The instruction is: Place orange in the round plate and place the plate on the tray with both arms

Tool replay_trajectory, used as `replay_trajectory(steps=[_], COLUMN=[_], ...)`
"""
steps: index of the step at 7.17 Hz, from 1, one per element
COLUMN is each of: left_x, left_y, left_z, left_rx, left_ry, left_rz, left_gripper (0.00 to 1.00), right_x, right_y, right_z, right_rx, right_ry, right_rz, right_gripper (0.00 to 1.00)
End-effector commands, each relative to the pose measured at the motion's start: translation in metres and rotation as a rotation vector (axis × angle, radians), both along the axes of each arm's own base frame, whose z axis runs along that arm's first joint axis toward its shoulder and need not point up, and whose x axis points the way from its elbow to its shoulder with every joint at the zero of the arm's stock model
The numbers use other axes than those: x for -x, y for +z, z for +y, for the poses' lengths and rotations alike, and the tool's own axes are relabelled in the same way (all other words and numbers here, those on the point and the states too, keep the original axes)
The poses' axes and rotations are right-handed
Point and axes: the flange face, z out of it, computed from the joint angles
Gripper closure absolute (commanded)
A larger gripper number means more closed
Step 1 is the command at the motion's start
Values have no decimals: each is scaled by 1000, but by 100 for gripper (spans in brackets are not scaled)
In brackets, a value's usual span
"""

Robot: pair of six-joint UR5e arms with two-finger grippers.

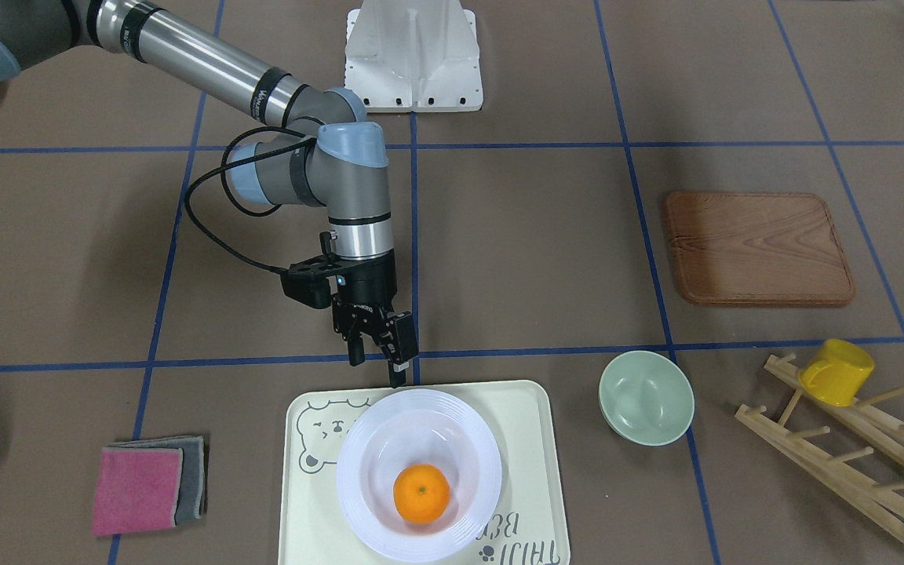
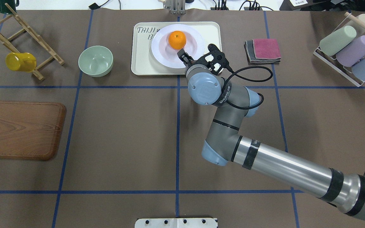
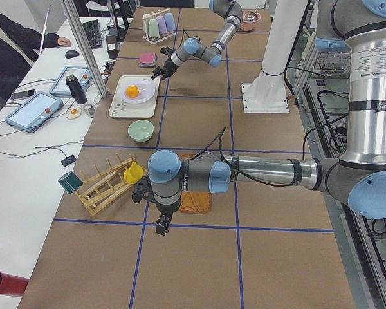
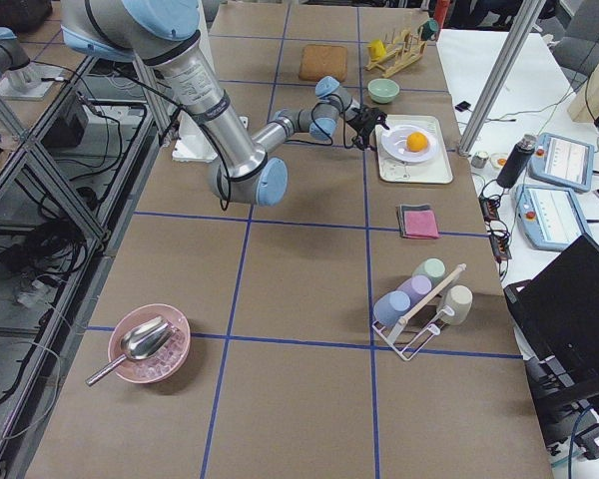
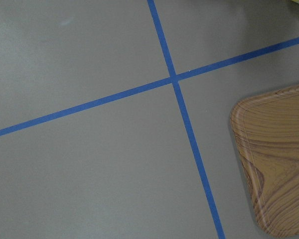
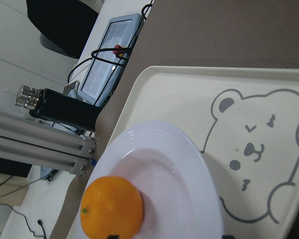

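The orange [image 1: 421, 493] [image 2: 177, 40] [image 6: 112, 208] lies in the white round plate [image 1: 358, 471] [image 2: 162, 47]. The plate stands on the cream bear tray [image 1: 523, 424] [image 2: 144, 60] [image 6: 189, 94]. My right gripper [image 1: 377, 362] [image 2: 185, 57] hangs open just above the plate's rim on the robot's side, holding nothing. In the right wrist view its two tips show far apart at the bottom edge. My left gripper [image 3: 161, 225] shows only in the exterior left view, pointing down beside the wooden board; I cannot tell whether it is open or shut.
A pale green bowl [image 1: 646, 396] sits beside the tray. A brown wooden board [image 1: 758, 247] [image 5: 276, 159], a wooden rack [image 1: 852, 447] holding a yellow cup [image 1: 836, 369], folded pink and grey cloths [image 1: 150, 482] and a wire rack of cups [image 2: 347, 50] lie around.
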Motion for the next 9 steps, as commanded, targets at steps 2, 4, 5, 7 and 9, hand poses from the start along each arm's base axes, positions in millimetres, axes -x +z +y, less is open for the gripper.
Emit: replay_trajectory(steps=[2, 4, 5, 7, 9], left_x=[0, -11, -11, -8, -6], left_y=[7, 4, -3, -17, -4], left_z=[6, 18, 19, 31, 40], left_rx=[18, 151, 134, 96, 125], left_ry=[-3, -114, -111, -107, -110], left_rz=[2, 159, 158, 95, 54], left_gripper=[1, 1, 1, 1, 1], right_x=[-199, -306, -371, -488, -577], right_y=[48, 106, 153, 247, 328], right_z=[-17, -38, -38, -10, 47], right_rx=[-104, -157, -186, -218, -194], right_ry=[-581, -785, -861, -966, -975], right_rz=[320, 423, 443, 417, 401], right_gripper=[0, 0, 0, 0, 0])
